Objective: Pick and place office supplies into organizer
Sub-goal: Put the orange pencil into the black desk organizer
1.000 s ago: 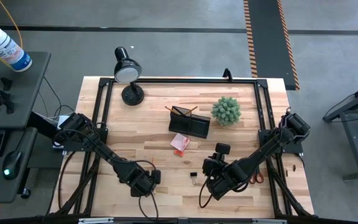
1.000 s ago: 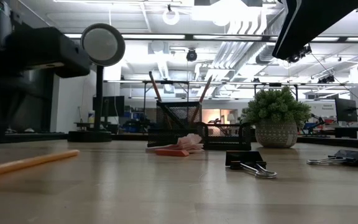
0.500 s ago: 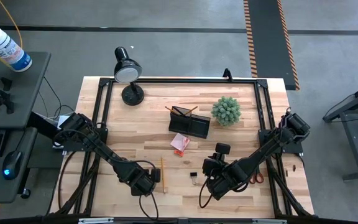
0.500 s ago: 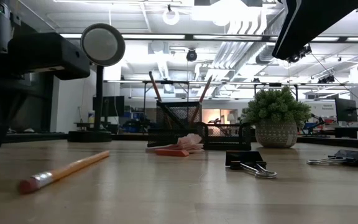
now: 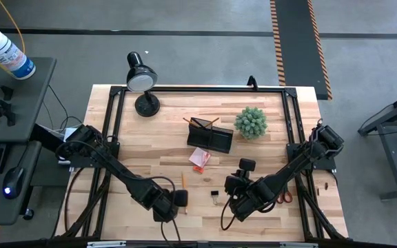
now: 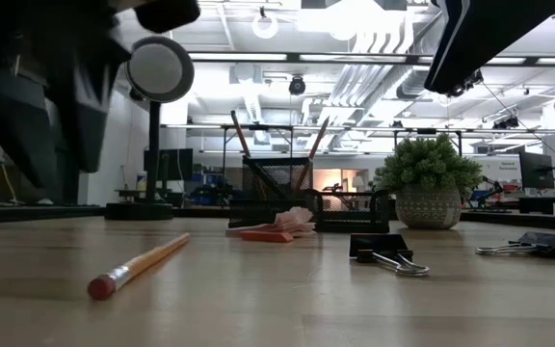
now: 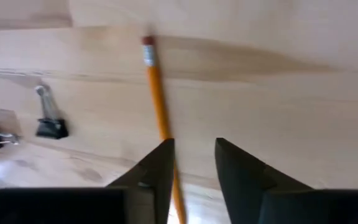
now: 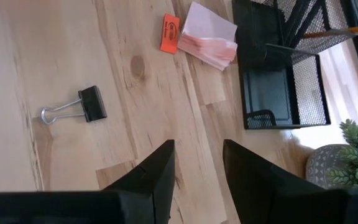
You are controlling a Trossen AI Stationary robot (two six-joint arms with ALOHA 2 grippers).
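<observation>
Opening over the pencil, left claw newly parted, shifted rightward

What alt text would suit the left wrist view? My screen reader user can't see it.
A yellow pencil with a red eraser lies on the wooden table, its near end running under the left gripper, whose two dark fingers stand apart above it. Two small black binder clips lie off to one side.

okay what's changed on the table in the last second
The left gripper opened above the pencil, which lies loose on the table, and the left arm has swung toward the table's middle. The right gripper, binder clips, sticky notes and organizer stayed put.
</observation>
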